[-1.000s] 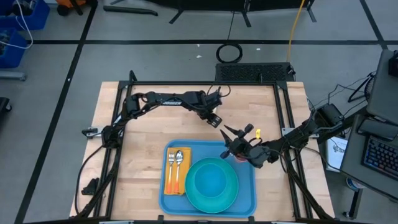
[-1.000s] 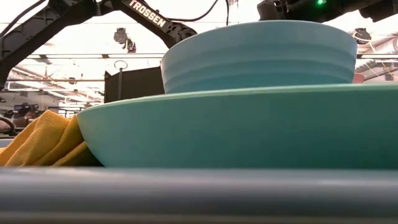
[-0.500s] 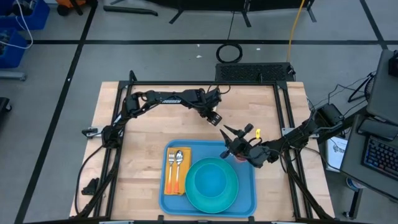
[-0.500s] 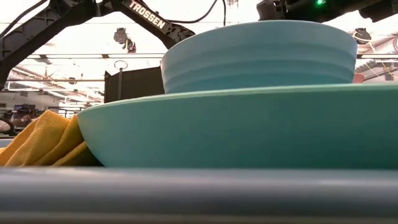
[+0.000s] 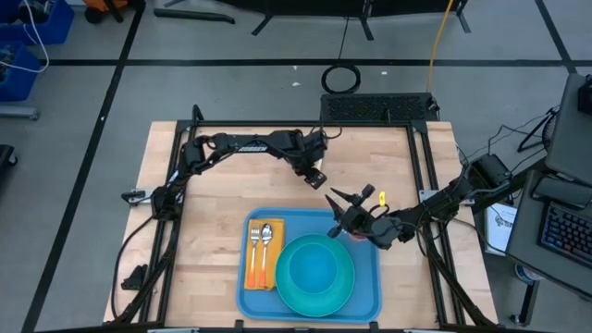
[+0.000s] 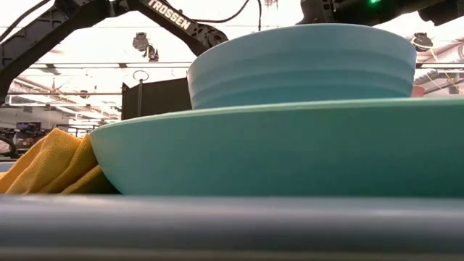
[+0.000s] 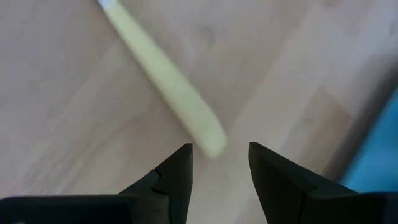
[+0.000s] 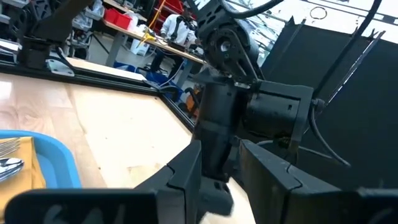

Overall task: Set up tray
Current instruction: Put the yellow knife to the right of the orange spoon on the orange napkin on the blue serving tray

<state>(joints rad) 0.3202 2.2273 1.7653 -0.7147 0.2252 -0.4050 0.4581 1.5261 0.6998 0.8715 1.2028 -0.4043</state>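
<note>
The blue tray (image 5: 370, 294) lies at the table's near middle. On it a turquoise bowl (image 6: 301, 65) stands in a turquoise plate (image 5: 314, 273). A fork and a spoon (image 5: 261, 242) lie on an orange napkin (image 5: 259, 268) at the tray's left side. My left gripper (image 5: 319, 180) hangs open over bare wood beyond the tray's far edge, pointing steeply down. A pale, blurred long thing (image 7: 168, 81) lies on the wood, its end just past the fingertips. My right gripper (image 5: 335, 209) hovers open and level over the tray's far right part, pointing at the left gripper.
Black frame rails (image 5: 176, 176) run along the table's left, far and right sides. A black box (image 5: 379, 106) sits at the far edge. A small red thing (image 5: 356, 233) shows under my right gripper at the tray's far right. Bare wood lies left of the tray.
My left gripper has turned a little about its wrist while staying over the same spot beyond the tray. The tray and the things on it have kept still.
</note>
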